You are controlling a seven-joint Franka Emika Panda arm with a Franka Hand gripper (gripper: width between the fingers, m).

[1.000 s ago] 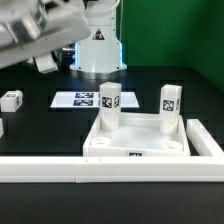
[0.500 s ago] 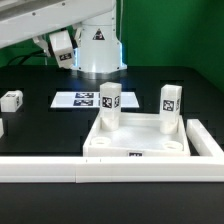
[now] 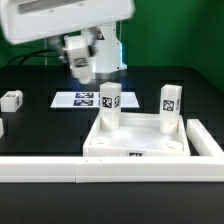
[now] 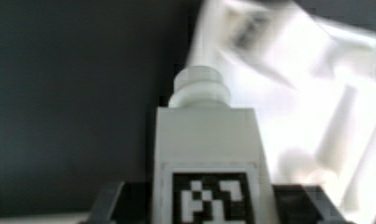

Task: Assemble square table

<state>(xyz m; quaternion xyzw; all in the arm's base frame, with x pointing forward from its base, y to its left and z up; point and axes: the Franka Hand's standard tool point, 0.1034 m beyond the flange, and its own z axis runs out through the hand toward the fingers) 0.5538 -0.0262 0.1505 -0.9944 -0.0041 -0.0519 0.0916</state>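
My gripper [image 3: 80, 64] hangs above the table's back, left of the robot base in the exterior view. It is shut on a white table leg [image 4: 206, 140]; the leg's tag sits between the dark fingers [image 4: 117, 205] and its round peg points away from the wrist. The square table top [image 3: 140, 140] lies rim-up near the front. Two legs [image 3: 109, 105] [image 3: 171, 108] stand upright in its rear corners. In the wrist view the table top [image 4: 291, 70] is a blurred white shape beyond the held leg.
A loose tagged leg [image 3: 11, 100] lies at the exterior view's left. The marker board [image 3: 82, 100] lies behind the table top. A long white border rail [image 3: 80, 170] runs along the front. The robot base [image 3: 100, 50] stands at the back.
The arm has swung toward the exterior view's right and risen a little, carrying the leg closer to the table top. The parts on the table have not moved.
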